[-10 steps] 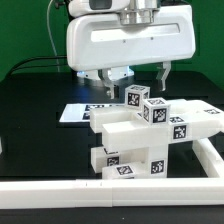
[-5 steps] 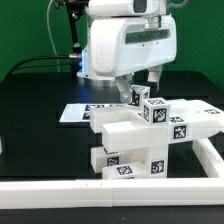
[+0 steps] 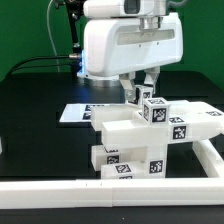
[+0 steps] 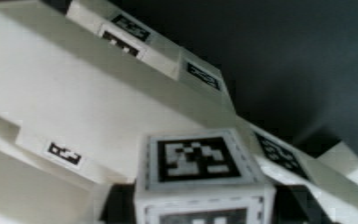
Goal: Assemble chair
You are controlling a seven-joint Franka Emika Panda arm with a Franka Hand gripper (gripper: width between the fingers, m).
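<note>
Since the earlier frames we see the gripper has turned and its jaws have narrowed, and its tool [image 3: 141,90] now sits right over the small cube-like leg [image 3: 139,96] at the back of the stack. Its fingers [image 3: 150,79] come down on either side of that leg, and the jaws look narrowed around it; we cannot tell from the exterior view whether they press its faces. A second tagged cube [image 3: 155,111] stands just in front of the first, toward the camera.

Both cubes rest on the chair pieces [image 3: 140,140], a stack of glossy white slabs and blocks with black-and-white tags on their front faces. That stack stands on the black surface [image 3: 40,100], near the long white border rail [image 3: 100,192] in the foreground. Behind the stack, the marker board [image 3: 78,111] lies flat on the surface.

From the wrist view we see a tagged cube [image 4: 201,175] close up and blurred, with a white slab [image 4: 87,90] carrying small tags along its edge beyond it
</note>
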